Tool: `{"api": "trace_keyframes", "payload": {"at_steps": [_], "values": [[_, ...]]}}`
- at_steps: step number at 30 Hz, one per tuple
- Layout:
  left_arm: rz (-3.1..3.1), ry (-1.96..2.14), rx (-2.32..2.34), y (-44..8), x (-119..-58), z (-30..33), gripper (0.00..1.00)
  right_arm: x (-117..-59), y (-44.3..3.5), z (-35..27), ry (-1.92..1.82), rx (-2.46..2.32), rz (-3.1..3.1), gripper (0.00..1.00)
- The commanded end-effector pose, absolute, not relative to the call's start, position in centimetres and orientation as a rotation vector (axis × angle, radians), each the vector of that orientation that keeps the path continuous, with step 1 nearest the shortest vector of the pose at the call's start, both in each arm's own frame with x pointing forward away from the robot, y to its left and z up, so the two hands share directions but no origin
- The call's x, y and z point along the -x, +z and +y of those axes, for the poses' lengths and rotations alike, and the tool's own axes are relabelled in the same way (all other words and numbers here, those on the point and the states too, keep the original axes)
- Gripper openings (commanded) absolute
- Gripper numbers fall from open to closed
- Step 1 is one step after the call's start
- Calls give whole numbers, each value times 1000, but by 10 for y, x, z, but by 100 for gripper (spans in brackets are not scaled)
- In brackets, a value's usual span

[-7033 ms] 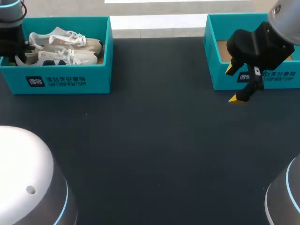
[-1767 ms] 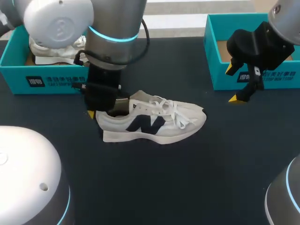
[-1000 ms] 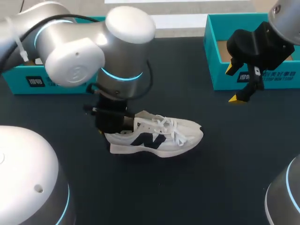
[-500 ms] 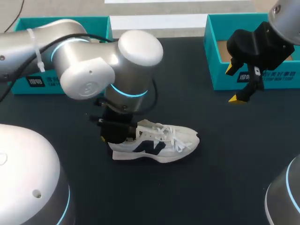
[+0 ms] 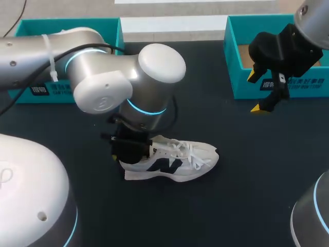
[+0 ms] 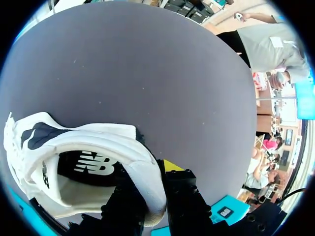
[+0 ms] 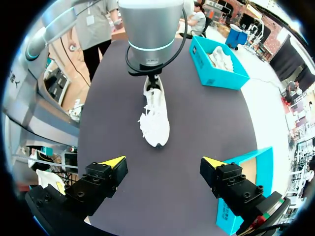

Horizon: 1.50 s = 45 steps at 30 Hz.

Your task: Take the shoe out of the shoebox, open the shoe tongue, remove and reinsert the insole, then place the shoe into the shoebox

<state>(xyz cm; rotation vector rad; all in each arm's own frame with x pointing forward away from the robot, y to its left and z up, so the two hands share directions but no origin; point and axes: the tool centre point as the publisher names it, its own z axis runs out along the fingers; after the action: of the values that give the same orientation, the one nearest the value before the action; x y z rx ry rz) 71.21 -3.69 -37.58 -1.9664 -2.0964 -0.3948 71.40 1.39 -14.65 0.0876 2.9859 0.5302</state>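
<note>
A white shoe (image 5: 175,158) with a dark side logo stands upright at the middle of the black table, toe pointing right. My left gripper (image 5: 134,149) is shut on its heel collar. In the left wrist view the collar (image 6: 147,184) is pinched between the fingers, and the shoe's inside (image 6: 83,177) shows beside them. In the right wrist view the shoe (image 7: 155,115) lies well ahead of my right gripper (image 7: 162,164). That gripper (image 5: 258,92) hangs open and holds nothing in front of the right shoebox (image 5: 298,85).
The teal left shoebox (image 5: 31,90) at the back left is largely hidden by my left arm. The right wrist view shows it (image 7: 216,73) with another white shoe (image 7: 221,56) inside. The right shoebox (image 7: 246,182) stands at the back right.
My left arm has carried the shoe a little nearer to the table's front. Its grip on the heel is unchanged. The right arm has not moved.
</note>
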Motion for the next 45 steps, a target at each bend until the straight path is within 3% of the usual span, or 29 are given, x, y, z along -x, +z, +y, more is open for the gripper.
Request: {"api": "trace_keyframes", "payload": {"at_steps": [1, 17, 33, 45], "values": [[-2085, -383, 1967, -373, -712, -35, 97, -716, -147, 15, 524, -90, 2990, 100], [-2166, -68, 2002, -320, -705, -36, 100, -716, -147, 15, 524, -90, 2990, 100], [-2385, 437, 1638, -266, -709, 5, 100, -716, -147, 15, 524, -90, 2990, 100], [-2385, 437, 1638, -266, -709, 5, 100, -716, -147, 15, 524, -90, 2990, 100]]}}
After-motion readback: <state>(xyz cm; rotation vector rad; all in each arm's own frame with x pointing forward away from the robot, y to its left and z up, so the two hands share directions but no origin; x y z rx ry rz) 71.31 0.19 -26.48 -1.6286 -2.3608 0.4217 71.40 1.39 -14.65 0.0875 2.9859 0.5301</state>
